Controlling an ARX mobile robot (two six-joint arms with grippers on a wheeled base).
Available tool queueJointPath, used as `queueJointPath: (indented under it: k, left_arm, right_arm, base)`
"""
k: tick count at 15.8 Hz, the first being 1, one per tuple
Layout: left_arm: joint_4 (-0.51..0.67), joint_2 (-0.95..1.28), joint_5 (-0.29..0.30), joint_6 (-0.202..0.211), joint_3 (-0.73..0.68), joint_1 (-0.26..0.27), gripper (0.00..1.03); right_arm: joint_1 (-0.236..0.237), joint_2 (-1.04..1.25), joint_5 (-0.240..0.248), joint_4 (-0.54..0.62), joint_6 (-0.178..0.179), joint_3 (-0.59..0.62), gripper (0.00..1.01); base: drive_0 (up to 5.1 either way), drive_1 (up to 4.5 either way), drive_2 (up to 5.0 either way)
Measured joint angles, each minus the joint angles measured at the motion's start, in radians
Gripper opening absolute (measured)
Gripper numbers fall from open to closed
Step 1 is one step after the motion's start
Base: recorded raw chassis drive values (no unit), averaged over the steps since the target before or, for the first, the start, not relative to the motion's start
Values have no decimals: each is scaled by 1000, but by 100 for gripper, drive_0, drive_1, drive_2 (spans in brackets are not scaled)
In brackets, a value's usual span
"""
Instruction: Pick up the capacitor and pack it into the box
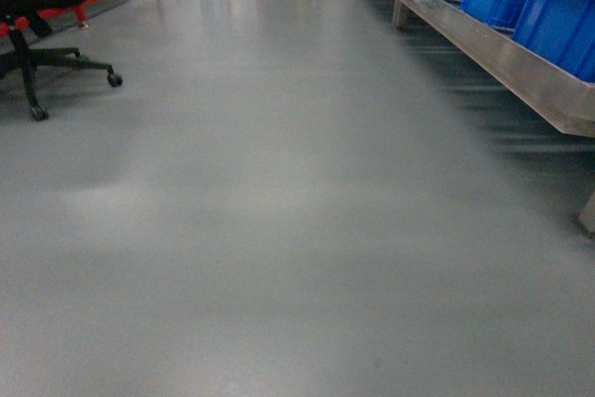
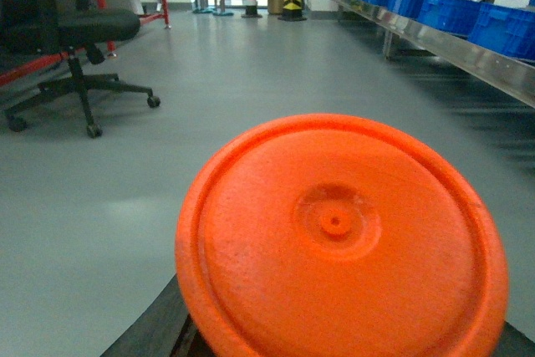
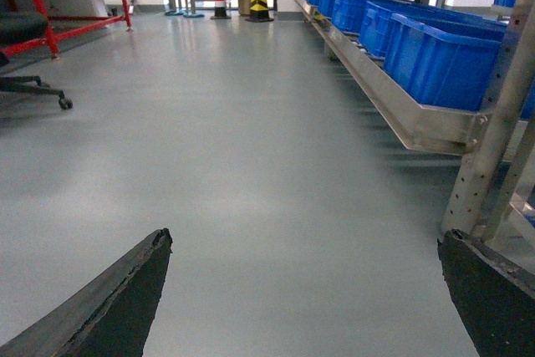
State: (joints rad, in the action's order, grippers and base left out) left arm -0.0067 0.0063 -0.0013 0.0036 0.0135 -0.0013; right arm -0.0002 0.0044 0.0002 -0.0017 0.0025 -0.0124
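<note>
right gripper (image 3: 305, 290) stands spread wide with nothing between its dark fingers (image 3: 109, 303), beside the steel rack (image 3: 418, 119) of blue bins (image 3: 435, 60); left gripper is hidden behind an orange disc (image 2: 343, 240) filling much of its wrist view, so i cannot tell its state or whether it grips that disc. the disc is most likely the capacitor; no box shows in any view, only grey floor (image 1: 279, 230) and a black chair (image 1: 42, 16) far across from the rack. judged from the task alone, a capacitor should be light, rigid and smooth, with easily bent leads, so take it across the body.
</note>
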Motion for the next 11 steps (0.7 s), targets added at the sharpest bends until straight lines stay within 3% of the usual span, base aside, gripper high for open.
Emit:
queueJointPath:
  k: [11]
  left_arm:
    - [1, 0, -1, 0, 0, 0, 44]
  right_arm:
    - [0, 0, 0, 0, 0, 0, 98]
  base:
    - [-502, 243, 243]
